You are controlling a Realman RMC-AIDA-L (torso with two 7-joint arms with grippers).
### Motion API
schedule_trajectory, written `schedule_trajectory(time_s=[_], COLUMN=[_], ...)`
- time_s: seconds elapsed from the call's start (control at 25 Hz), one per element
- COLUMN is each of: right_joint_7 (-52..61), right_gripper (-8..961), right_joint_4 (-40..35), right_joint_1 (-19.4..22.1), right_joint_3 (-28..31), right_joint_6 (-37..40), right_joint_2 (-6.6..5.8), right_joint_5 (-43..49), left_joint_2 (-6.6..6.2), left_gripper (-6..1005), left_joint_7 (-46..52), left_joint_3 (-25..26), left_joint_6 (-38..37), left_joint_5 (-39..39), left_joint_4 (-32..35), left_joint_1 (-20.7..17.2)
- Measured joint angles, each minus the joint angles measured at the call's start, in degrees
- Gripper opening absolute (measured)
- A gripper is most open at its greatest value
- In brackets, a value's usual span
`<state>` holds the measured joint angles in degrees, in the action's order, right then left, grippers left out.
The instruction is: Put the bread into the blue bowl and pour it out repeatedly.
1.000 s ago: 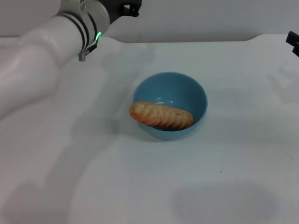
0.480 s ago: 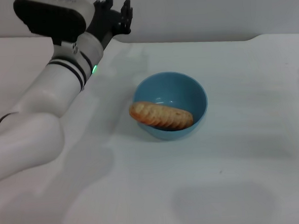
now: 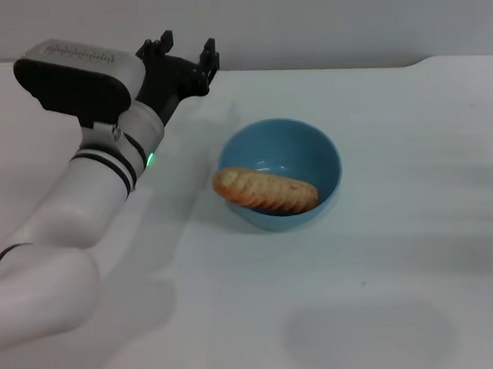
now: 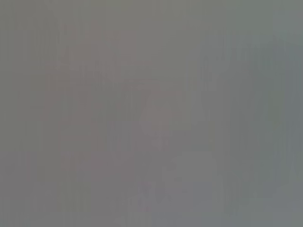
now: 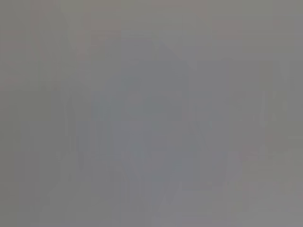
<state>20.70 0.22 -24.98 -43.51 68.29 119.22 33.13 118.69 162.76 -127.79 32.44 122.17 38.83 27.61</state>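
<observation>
- I see bread (image 3: pixel 266 192) lying across blue bowl (image 3: pixel 283 172), one end over the rim.
- Left gripper (image 3: pixel 187 53) up-left of the bowl, well apart, fingers spread, empty.

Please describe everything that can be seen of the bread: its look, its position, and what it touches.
The bread is a long orange-tan loaf with ridges across its top, like cut slices. It lies across the near side of the blue bowl, resting on the rim, and its left end sticks out a little over the edge. It looks whole and dry. Only the bowl touches it. The left gripper is apart from it, farther back and to the left, with open jaws and holding nothing.
</observation>
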Motion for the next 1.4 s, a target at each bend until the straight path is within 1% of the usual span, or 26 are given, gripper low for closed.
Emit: schedule_trajectory(time_s=[0.08,0.12,0.32,0.52,1.4], right_joint_7=[-0.15,-0.15,-0.18,-0.21,0.18], right_gripper=[708,708,709,709,709], right_joint_4=[0.15,0.2,0.32,0.36,0.41], right_joint_1=[-0.1,-0.16,-0.46,-0.51,-0.76], right_joint_3=[0.2,0.22,0.26,0.27,0.27], right_joint_6=[-0.31,-0.34,-0.34,-0.36,-0.3], right_joint_2=[0.03,0.03,0.05,0.05,0.04], right_joint_5=[-0.16,-0.19,-0.24,-0.24,-0.28], left_joint_2=[-0.01,-0.01,0.01,-0.05,0.03], left_gripper=[440,486,723,833,833], left_joint_7=[0.02,0.07,0.16,0.18,0.2], left_joint_3=[-0.34,-1.26,-4.79,-5.12,-5.28], left_joint_6=[0.09,1.09,5.09,5.39,5.59], left_joint_5=[0.0,-0.01,0.08,0.12,0.09], left_joint_4=[-0.03,-0.04,-0.13,-0.61,-1.76], left_joint_1=[-0.21,-0.89,-1.48,-1.43,-1.02])
